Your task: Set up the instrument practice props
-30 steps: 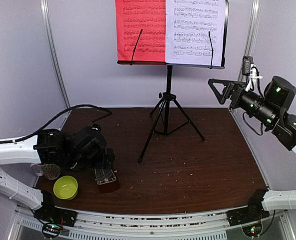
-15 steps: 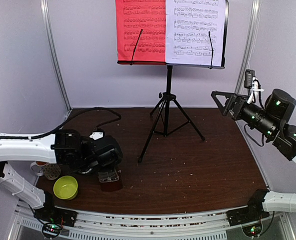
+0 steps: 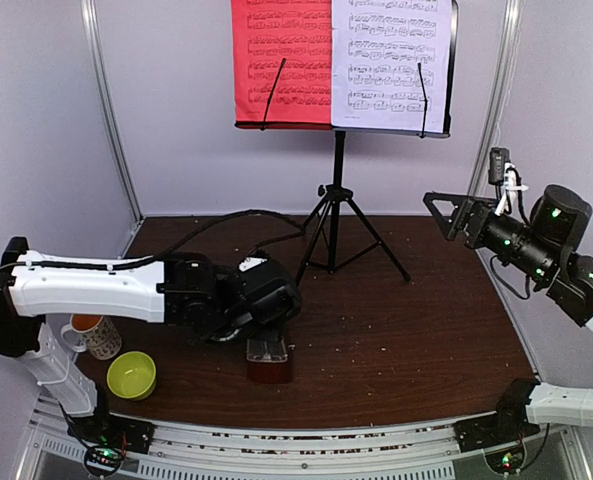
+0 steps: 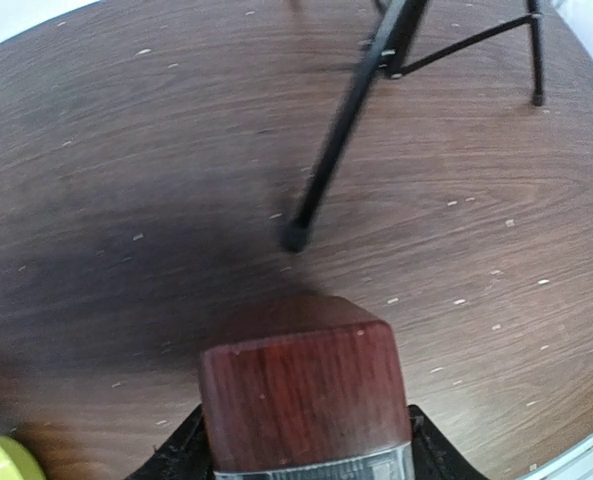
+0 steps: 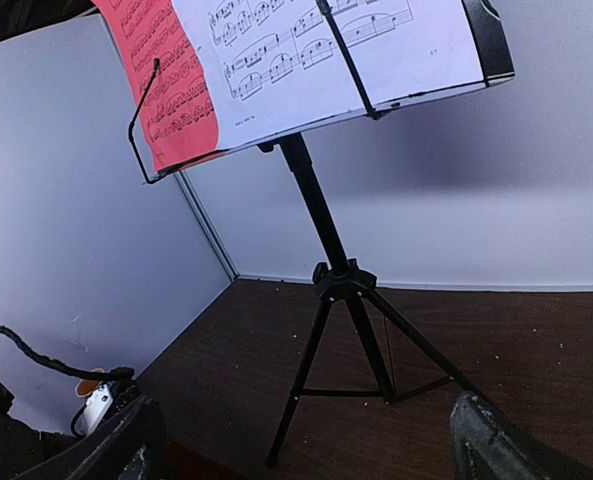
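The small dark-wood metronome is near the table's front, left of centre, and my left gripper is shut on it. In the left wrist view its red-brown body fills the space between the black fingers; I cannot tell whether it touches the table. The black tripod music stand is upright at the back, one foot just beyond the metronome. On its desk sit a red sheet and a white sheet. My right gripper hangs open in the air at the right, facing the stand.
A yellow-green bowl sits at the front left, its rim also showing in the left wrist view. A patterned mug stands just behind it. A black cable loops over the table behind the left arm.
My left gripper closed on the metronome and carried it right, from beside the bowl toward the front centre. The right gripper sank a little and stayed open.
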{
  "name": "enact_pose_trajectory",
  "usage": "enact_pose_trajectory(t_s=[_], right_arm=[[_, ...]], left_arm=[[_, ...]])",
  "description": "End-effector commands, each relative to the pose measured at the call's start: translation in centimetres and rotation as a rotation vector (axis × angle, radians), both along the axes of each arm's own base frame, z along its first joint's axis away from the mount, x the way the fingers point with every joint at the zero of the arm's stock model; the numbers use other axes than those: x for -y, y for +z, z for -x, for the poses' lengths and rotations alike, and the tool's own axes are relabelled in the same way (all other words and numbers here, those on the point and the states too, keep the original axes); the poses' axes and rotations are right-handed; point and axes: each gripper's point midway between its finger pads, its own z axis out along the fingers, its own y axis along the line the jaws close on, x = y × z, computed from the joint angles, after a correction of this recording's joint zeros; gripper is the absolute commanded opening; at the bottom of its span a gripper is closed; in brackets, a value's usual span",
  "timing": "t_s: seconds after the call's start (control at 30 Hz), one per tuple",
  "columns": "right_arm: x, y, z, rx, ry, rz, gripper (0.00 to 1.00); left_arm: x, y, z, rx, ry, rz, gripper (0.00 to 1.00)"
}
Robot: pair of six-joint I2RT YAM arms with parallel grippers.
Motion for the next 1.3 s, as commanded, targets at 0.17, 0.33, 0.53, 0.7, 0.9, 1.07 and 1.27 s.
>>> enact_pose_trajectory(t_s=[0.17,0.33,0.53,0.7,0.9,1.07,1.27], right_arm=[[0.1,-3.1,-0.3,-0.100,-0.012,0.019,1.00],[-0.3,-4.1,-0.3,-0.134,0.003,0.010,1.00],[-1.0,-6.3,0.0,-0.198,0.035,0.029,1.00],[-0.5,-8.3,0.2,-0.265,-0.020,0.006,1.00],[-1.1,-10.9,-0.1,-0.379,-0.131,-0.045,1.00],[-3.7,-12.5,0.0,-0.439,-0.162,-0.029,1.00],[-9.0,-13.0,1.2,-0.473,-0.150,0.030,1.00]], left_arm=[[6.9,4.2,-1.9,0.079,-0.036,0.160,0.57],[8.8,4.2,-2.0,0.073,-0.056,0.203,0.64],[10.6,4.0,-1.5,0.055,-0.120,0.242,0.85],[10.0,6.8,-1.2,0.128,-0.186,0.315,0.98],[6.4,11.8,-1.3,0.212,-0.252,0.489,0.98],[1.0,11.8,-2.4,0.244,-0.164,0.474,0.98],[-4.0,9.4,-3.4,0.244,-0.058,0.500,0.98]])
